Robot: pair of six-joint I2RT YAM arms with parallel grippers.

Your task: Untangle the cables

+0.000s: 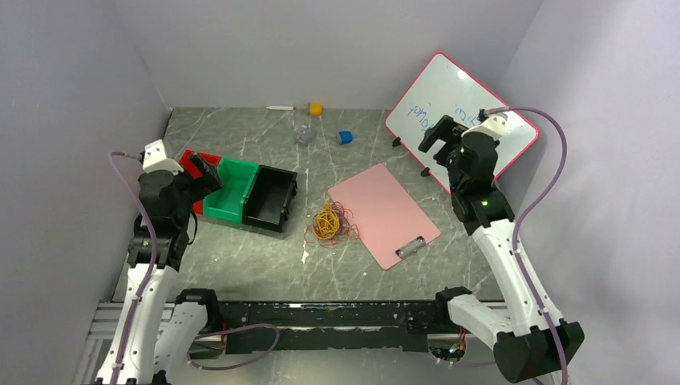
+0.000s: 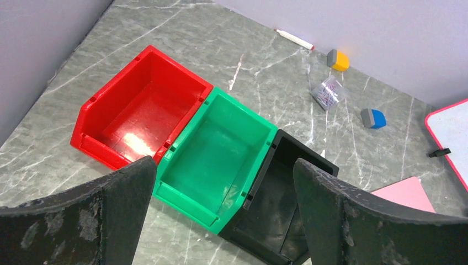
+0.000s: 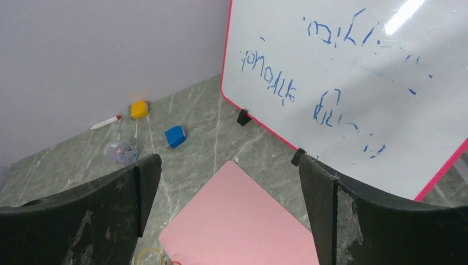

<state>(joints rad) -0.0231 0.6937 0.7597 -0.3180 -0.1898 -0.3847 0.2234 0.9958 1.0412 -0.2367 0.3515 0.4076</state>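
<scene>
the knot of thin yellow, orange-red and dark wire cables [image 1: 329, 222] lies mid-table just beside the flat pink clipboard [image 1: 383, 210], while the left gripper [image 1: 207, 171] and right gripper [image 1: 435, 136] hover wide-jawed and empty, so each should pinch one outer loop and pull gently outward.
</scene>
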